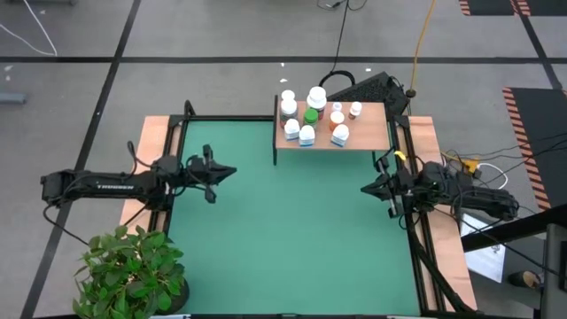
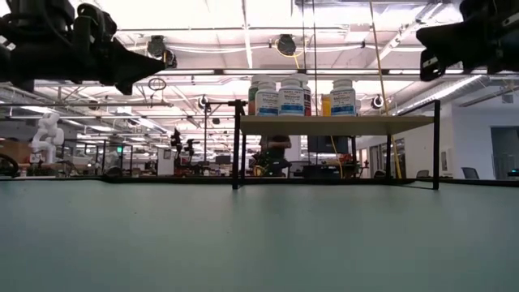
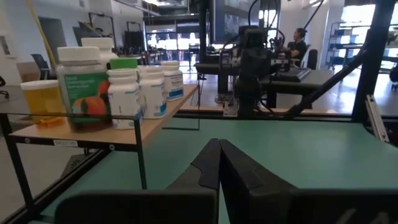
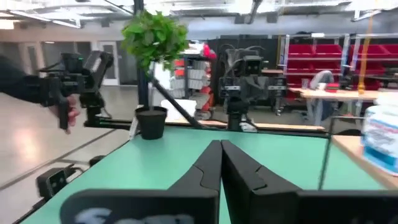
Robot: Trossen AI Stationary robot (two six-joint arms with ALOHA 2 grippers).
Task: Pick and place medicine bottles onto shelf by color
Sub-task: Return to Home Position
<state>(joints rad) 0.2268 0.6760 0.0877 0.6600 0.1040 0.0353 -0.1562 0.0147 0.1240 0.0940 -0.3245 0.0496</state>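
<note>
Left arm: reaches in level from the table's left side, above the flat green table mat; its dark two-finger left gripper points toward the middle.
Left claw: fingers pressed together, holding nothing.
Right arm: mirrors it from the right side, raised off the mat; the dark right gripper points inward.
Right claw: fingers together, empty.
Shelf: one light-brown wooden shelf on thin black legs, at the far edge.
Bottles: nine small white-capped plastic medicine bottles, all on the shelf; one green, one orange-yellow.
Plant: one leafy potted plant, near-left corner.
</note>
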